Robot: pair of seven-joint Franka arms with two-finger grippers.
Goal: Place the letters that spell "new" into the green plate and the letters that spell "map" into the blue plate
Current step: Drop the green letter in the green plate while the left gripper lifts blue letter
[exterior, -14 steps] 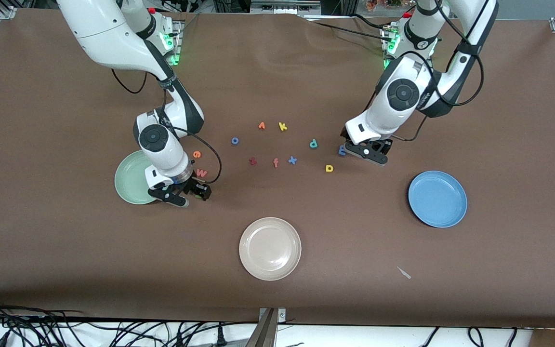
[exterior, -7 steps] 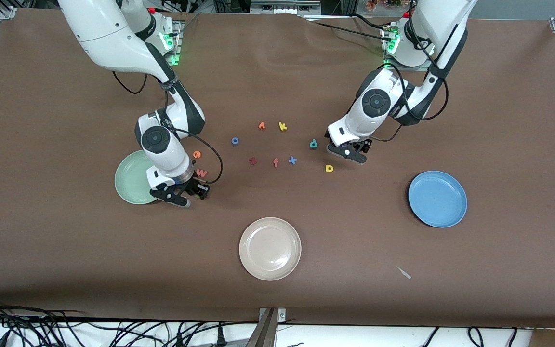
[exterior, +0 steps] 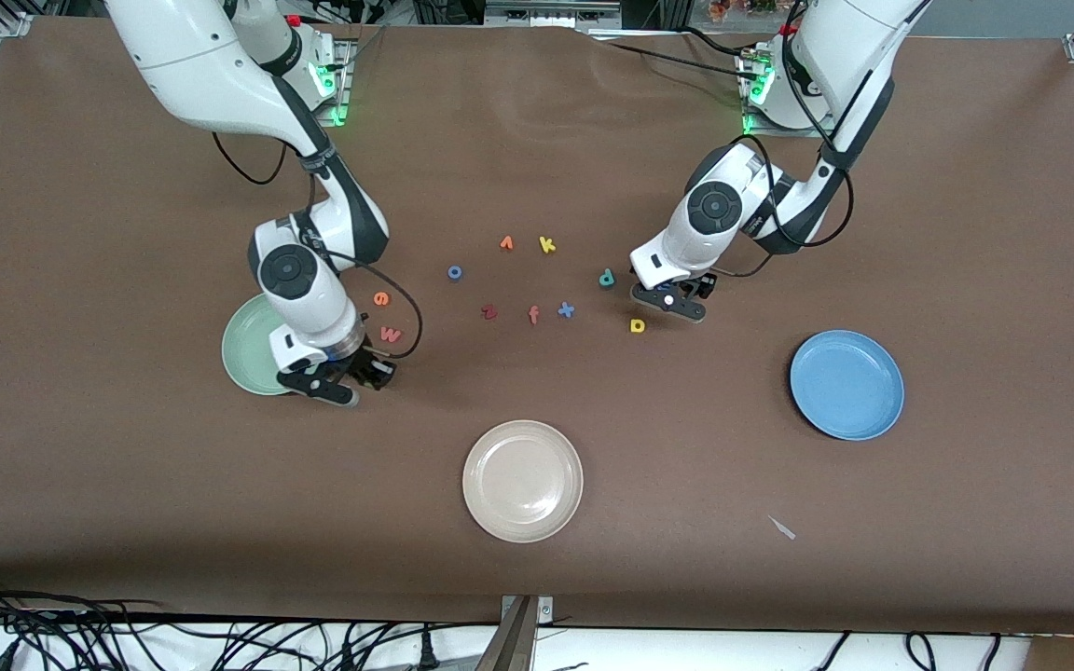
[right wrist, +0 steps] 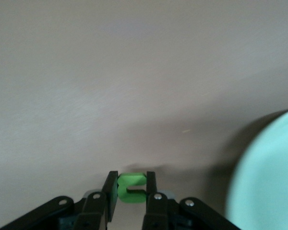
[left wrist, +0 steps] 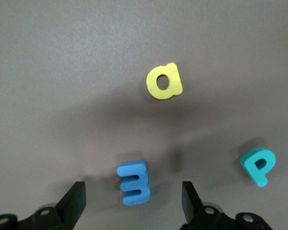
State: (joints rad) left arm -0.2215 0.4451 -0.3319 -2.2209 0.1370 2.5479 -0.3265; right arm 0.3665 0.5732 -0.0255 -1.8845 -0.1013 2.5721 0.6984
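**Both arms picking letters**

The right gripper [right wrist: 130, 188] is clamped on the green n [right wrist: 131, 187], low over the table just beside the green plate [exterior: 248, 349]. Lift straight, then release over its middle. The left gripper [left wrist: 133, 201] straddles the blue m [left wrist: 134, 182], fingers apart; centre before closing. The blue plate [exterior: 846, 384] lies well apart.

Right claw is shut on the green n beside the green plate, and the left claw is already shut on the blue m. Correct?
Not quite. The left claw is open, straddling the m, as the left wrist view shows. The right claw is indeed shut on the n beside the green plate.
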